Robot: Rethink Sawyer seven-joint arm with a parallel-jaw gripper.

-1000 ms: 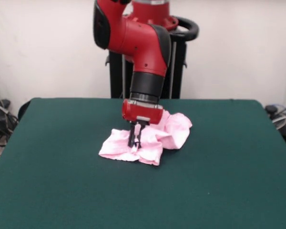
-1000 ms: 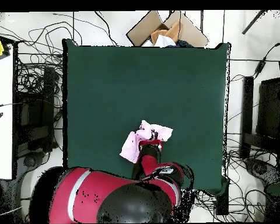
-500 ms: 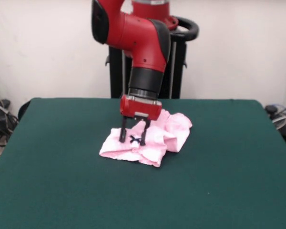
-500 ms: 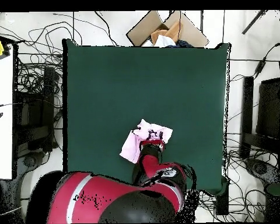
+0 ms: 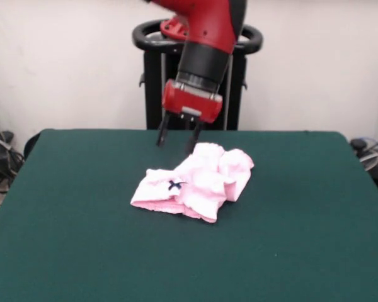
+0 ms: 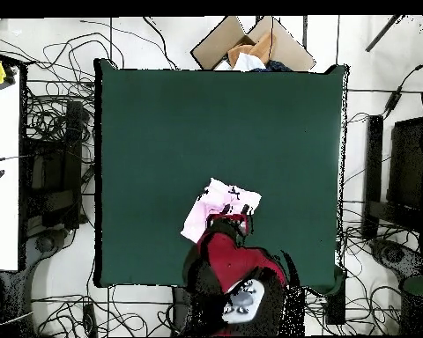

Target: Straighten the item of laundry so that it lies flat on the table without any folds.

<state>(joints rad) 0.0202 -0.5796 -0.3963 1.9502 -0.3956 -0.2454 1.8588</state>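
The gripper [image 5: 177, 139] hangs in the upper centre of the front view, above the table [image 5: 63, 239] and clear of the fabric. Its two dark fingers [image 5: 161, 135] are spread apart and hold nothing. The red wrist housing sits directly above them, and the arm [image 5: 208, 38] rises to the top edge of the frame.

The item of laundry [image 5: 192, 182] lies near the centre of the front view, just below and slightly right of the fingertips. It is bunched, not flat: the right part is heaped into rounded folds, and the left part spreads lower onto the green surface. A small dark bow [image 5: 174, 185] shows on the left part.

In the overhead view, the item of laundry [image 6: 217, 204] lies in the lower centre of the table [image 6: 162, 123]. The arm [image 6: 228, 264] covers its lower edge.
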